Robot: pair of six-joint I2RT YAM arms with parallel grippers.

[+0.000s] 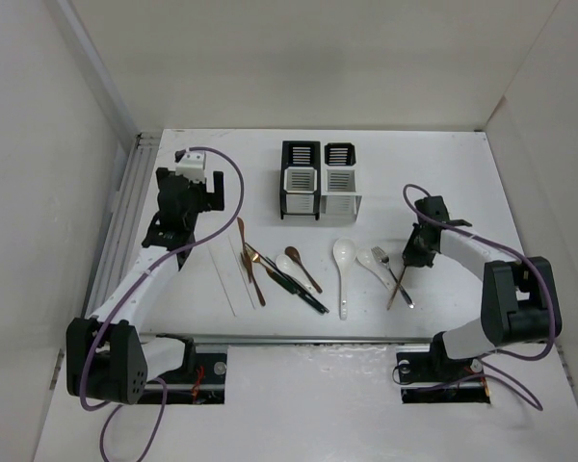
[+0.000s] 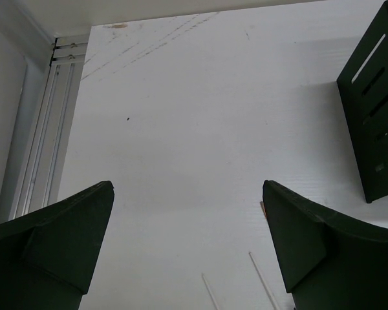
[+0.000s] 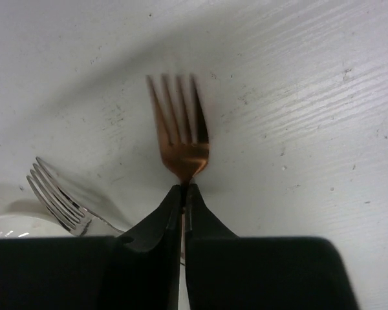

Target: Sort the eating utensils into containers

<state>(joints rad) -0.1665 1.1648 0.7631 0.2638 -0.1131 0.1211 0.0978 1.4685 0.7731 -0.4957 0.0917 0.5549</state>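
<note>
From above, the white table (image 1: 443, 173) carries two joined caddies near the middle of its far edge, the black-bodied caddy (image 1: 300, 183) on the left and the silver-grey perforated caddy (image 1: 340, 185) touching it on the right. Loose cutlery lies in a band nearer the near edge: white chopsticks (image 1: 233, 274), copper spoons (image 1: 251, 269), black chopsticks (image 1: 297, 281), a brown spoon (image 1: 303, 269), white ceramic soup spoons (image 1: 344, 268) and a silver fork (image 1: 393, 276). The left gripper (image 1: 185, 197) hovers toward the far-left corner. The right gripper (image 1: 416, 253) is down at the right end of the band, over a copper fork (image 1: 398, 294) that crosses the silver fork.

The left wrist view shows the left gripper (image 2: 186, 187) spread wide over bare table with nothing between its fingers (image 2: 64, 239). A caddy frame (image 2: 378, 129) stands at the right and white chopstick tips (image 2: 262, 278) show below.

In the right wrist view, the right gripper (image 3: 184, 188) pinches the neck of the copper fork (image 3: 179, 126). The silver fork (image 3: 57, 197) lies just to the left.
</note>
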